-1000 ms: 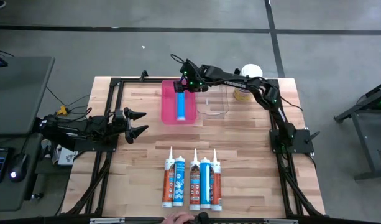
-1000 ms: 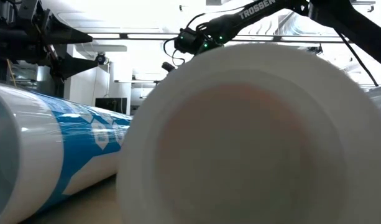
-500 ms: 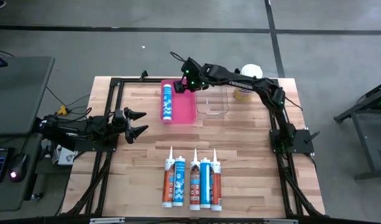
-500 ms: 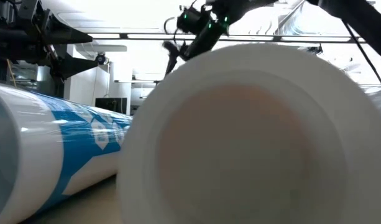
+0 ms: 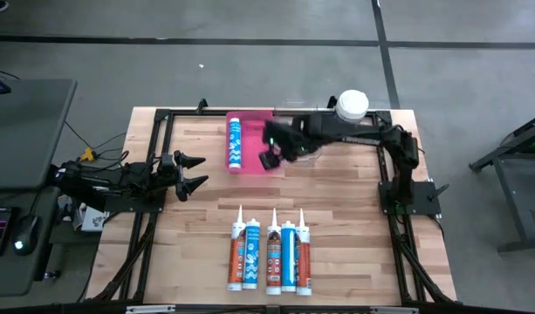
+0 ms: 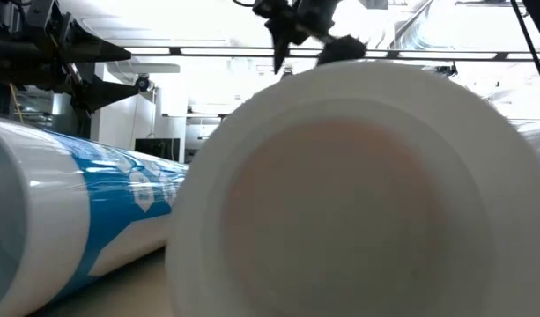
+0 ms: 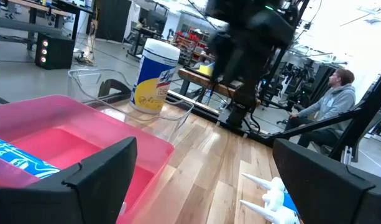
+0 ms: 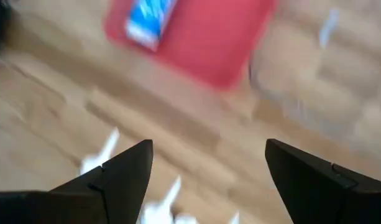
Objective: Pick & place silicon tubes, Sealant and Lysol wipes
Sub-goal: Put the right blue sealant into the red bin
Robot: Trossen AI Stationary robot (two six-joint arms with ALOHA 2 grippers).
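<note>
A blue-and-white tube [image 5: 235, 141] lies in the pink tray [image 5: 258, 131] along its left wall; it also shows in the right wrist view [image 8: 146, 18]. Several more tubes [image 5: 271, 255] lie side by side near the front edge, nozzles pointing to the far edge. The Lysol wipes [image 5: 352, 105] stand at the far right behind a clear container [image 7: 128, 93], and show in the left wrist view [image 7: 154, 78]. My right gripper [image 5: 271, 155] is open and empty above the tray's near right corner. My left gripper [image 5: 197, 172] is open and empty at the table's left.
A black frame [image 5: 162, 118] runs along the table's edges. In the low view a white tube end [image 6: 358, 194] fills the front, with a blue-and-white tube [image 6: 76, 202] beside it. A person [image 7: 333, 93] sits in the room beyond the table's right side.
My right gripper has left the far end of the pink tray and swung toward the near edge, over the tray's near right corner. The blue-and-white tube has shifted from the tray's middle to its left wall and lies still there.
</note>
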